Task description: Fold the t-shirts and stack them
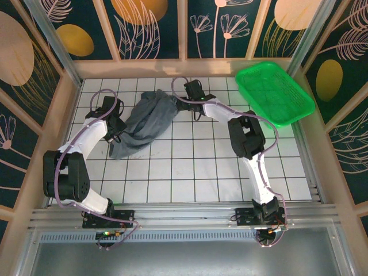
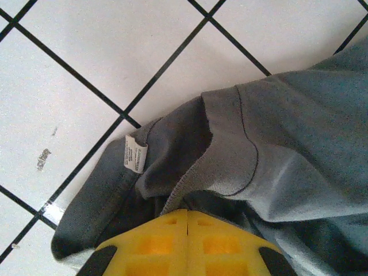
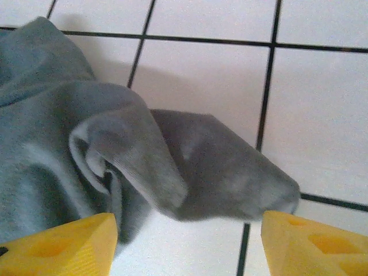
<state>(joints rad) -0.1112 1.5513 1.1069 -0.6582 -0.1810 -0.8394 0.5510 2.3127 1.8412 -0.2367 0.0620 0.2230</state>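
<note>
the white tiled table (image 1: 201,167) carries a single dark grey t-shirt (image 1: 146,123), crumpled in a loose heap near the far edge, left of the middle, with one end trailing toward the near edge. a green mesh basket (image 1: 270,92) sits at the far right corner, tilted over the table's rim. the left gripper (image 1: 112,109) is at the heap's left side; in its wrist view its yellow fingers (image 2: 187,215) are pressed together on a fold of the t-shirt (image 2: 299,144). the right gripper (image 1: 192,92) is at the heap's far right end, its fingers spread wide (image 3: 187,230), either side of a bunched end of the cloth (image 3: 52,144) lying on the tiles. a small white label (image 2: 136,154) shows on the inside near the hem.
</note>
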